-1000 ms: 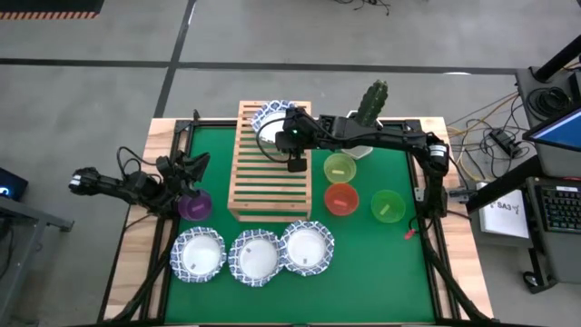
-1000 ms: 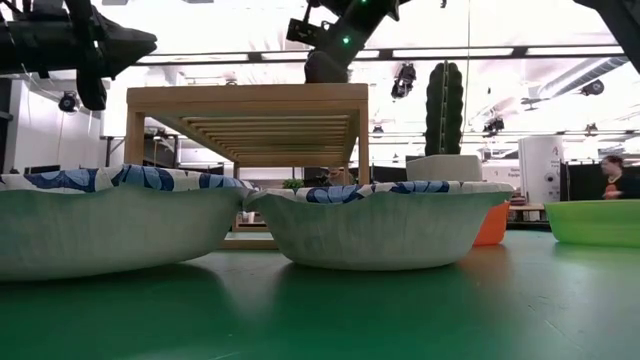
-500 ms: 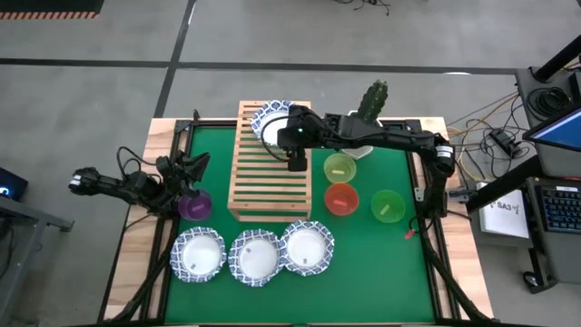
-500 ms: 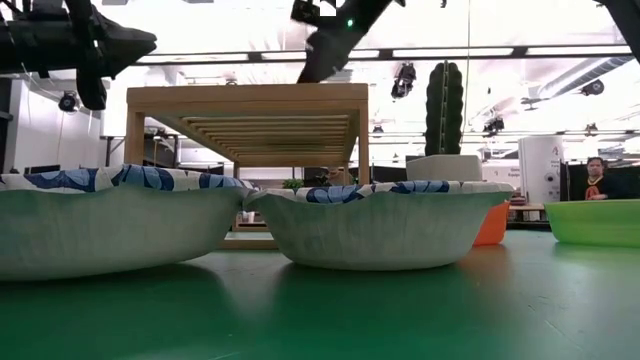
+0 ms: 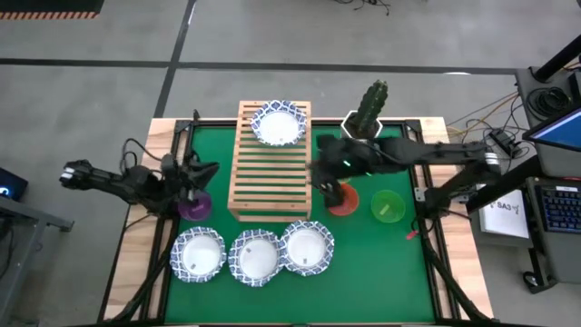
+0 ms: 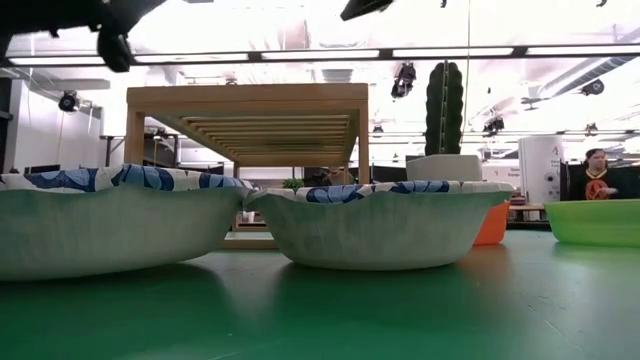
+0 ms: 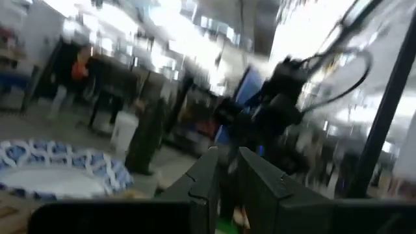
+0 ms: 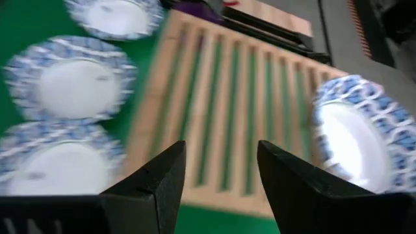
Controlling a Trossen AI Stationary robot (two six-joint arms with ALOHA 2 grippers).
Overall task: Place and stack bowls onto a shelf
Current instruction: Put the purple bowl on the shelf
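Note:
One white bowl with a blue rim [image 5: 279, 123] [image 8: 354, 140] sits on the far end of the slatted wooden shelf [image 5: 270, 177]. Three more white bowls [image 5: 198, 254] [image 5: 256, 256] [image 5: 307, 245] stand in a row on the green mat near the front edge. My right gripper [image 5: 329, 189] [image 8: 221, 182] hovers open and empty between the shelf and the red-orange bowl [image 5: 345, 204]. My left gripper [image 5: 198, 177] [image 7: 225, 175] is above the purple bowl [image 5: 192, 209] at the table's left. Its fingers are nearly together and nothing shows between them.
A green bowl [image 5: 388, 206] stands right of the red-orange one. A cactus in a white pot [image 5: 368, 113] stands at the far edge, right of the shelf. A person [image 6: 598, 175] shows in the room beyond the table.
My right gripper has let go of the white bowl, which stays on the shelf's far end. It has drawn back toward the table's right and near side and now hangs by the red-orange bowl. My left gripper has risen a little.

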